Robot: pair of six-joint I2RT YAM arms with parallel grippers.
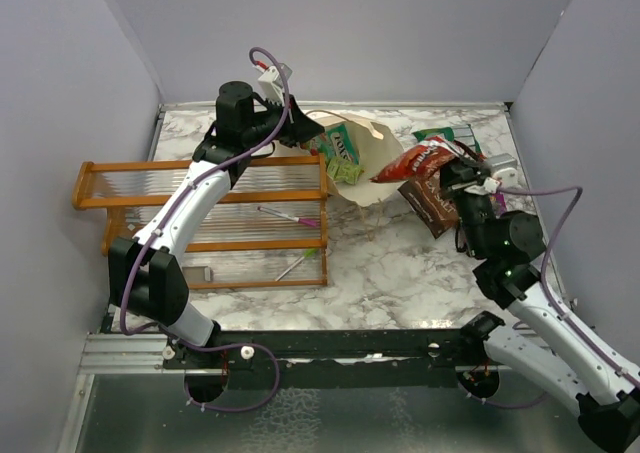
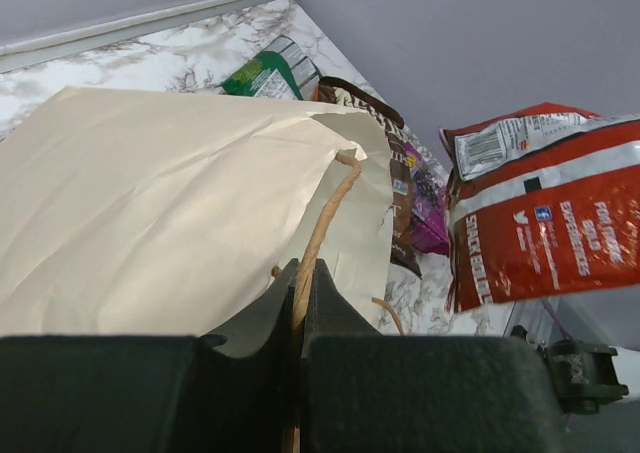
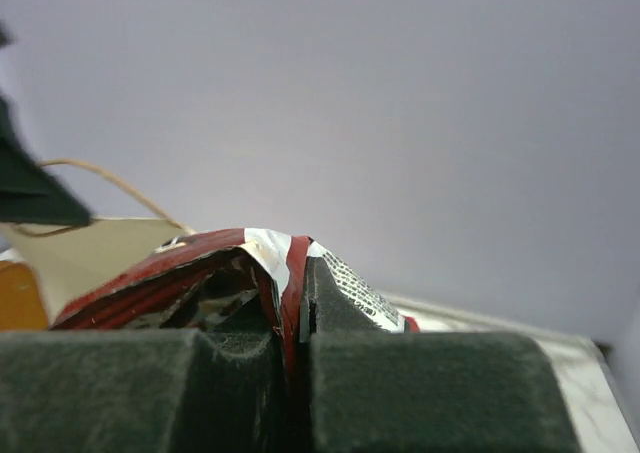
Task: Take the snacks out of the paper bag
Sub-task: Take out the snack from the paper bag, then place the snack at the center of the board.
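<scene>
1. All clock spots here are from the view above the table (image 1: 400,273), with 12 o'clock at the far wall.
2. The paper bag (image 1: 378,173) stands at about 1 o'clock from the middle of the table. Its mouth is open.
3. The left gripper (image 1: 298,130) is at 9 o'clock from the bag. In the left wrist view its two fingers (image 2: 250,323) are pressed together. They pinch the string handle of the paper bag (image 2: 170,203).
4. A green and white packet (image 1: 340,148) and a lime packet (image 1: 348,173) show inside the bag's mouth.
5. The right gripper (image 1: 465,176) is at 3 o'clock from the bag. It pinches the red chip bag (image 1: 420,160) by one end.
6. In the right wrist view the fingers (image 3: 340,313) are squeezed tight on the red chip bag (image 3: 180,273), with no gap.
7. The red chip bag is out of the paper bag. It is held up in the air, just beside the bag's right side. I cannot tell if the two touch.
8. A brown packet (image 1: 430,205) lies on the table at 6 o'clock from the red chip bag.
9. A green packet (image 1: 445,133) lies at 1 o'clock from the red chip bag, near the far wall.
10. The left wrist view also shows a pink packet (image 2: 430,208) beside the brown packet (image 2: 400,173).
11. A wooden rack (image 1: 200,201) sits at 9 o'clock on the table, with two pens (image 1: 290,215) lying on it.
</scene>
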